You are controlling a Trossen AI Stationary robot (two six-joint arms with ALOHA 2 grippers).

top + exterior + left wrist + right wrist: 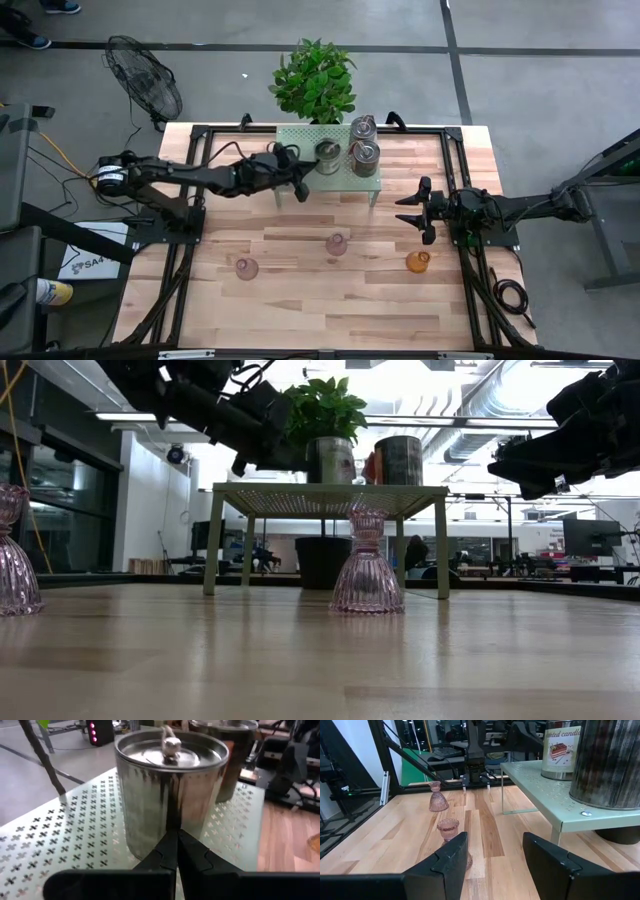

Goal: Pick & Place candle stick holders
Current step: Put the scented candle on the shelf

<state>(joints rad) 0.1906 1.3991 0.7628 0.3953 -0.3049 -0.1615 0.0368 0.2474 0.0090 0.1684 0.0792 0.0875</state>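
1. Three silver holders (364, 151) stand on the green perforated shelf (298, 135) at the far side of the bench (300, 300); we take this as the place target.
2. Two pink glass holders (337, 243) and one amber holder (418, 262) stand on the bench, well apart, not yet picked.
3. We see the left end effector (175, 845) clenched, its fingertips meeting just in front of the nearest silver holder (170, 785), gripping nothing; we judge it is nudging or has let go.
4. We see the right end effector (492, 855) released and empty, waiting above the bench near the amber holder, probably poised for its pick.
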